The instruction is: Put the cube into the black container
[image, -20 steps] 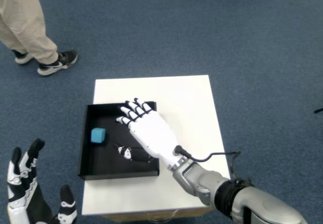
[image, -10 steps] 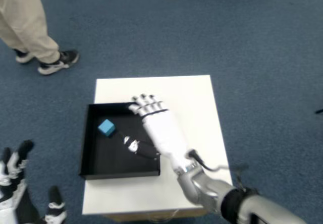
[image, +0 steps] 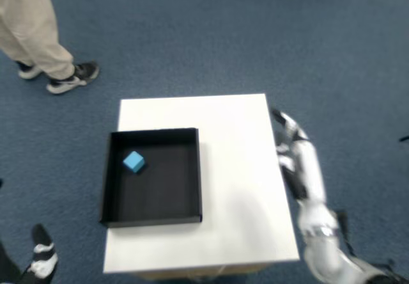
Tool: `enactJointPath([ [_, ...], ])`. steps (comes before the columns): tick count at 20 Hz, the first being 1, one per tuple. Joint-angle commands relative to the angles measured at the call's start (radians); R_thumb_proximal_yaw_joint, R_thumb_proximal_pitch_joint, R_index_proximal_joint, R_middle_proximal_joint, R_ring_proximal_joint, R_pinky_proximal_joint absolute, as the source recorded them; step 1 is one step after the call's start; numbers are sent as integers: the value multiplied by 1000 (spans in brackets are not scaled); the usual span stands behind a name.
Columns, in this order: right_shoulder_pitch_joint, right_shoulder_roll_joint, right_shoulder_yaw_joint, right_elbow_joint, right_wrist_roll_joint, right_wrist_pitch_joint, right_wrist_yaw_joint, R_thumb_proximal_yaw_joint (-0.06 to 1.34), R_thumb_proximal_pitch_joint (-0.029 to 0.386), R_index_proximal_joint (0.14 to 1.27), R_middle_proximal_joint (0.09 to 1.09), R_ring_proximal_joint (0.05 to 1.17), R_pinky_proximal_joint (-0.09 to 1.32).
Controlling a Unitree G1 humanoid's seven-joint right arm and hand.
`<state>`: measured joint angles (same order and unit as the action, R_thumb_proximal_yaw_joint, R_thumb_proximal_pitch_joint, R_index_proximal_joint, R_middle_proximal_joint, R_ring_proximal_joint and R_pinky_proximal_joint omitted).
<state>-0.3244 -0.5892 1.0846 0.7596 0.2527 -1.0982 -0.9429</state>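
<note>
Cube (image: 133, 162) left in black container (image: 151, 220), right hand (image: 298, 163) withdrawn, fingers spread, empty

The right hand (image: 295, 159) is seen edge-on at the right of the head view, fingers extended and pointing away from the body, with nothing held; it is blurred. Its forearm runs down to the lower right corner. Only part of the left hand (image: 39, 258) is seen at the lower left edge.

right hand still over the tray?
No, the right hand is off past the table's right edge, clear of the tray holding the cube.
</note>
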Motion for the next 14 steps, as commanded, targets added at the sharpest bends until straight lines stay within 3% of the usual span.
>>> enactJointPath([
  [1,-13,-46,-31,4,82,-158,29,-2,247,265,202,199,83],
  [5,21,-62,-19,35,184,-220,67,-8,224,271,198,194,60],
  [14,35,-5,32,124,284,-249,172,-16,211,260,182,162,-47],
])
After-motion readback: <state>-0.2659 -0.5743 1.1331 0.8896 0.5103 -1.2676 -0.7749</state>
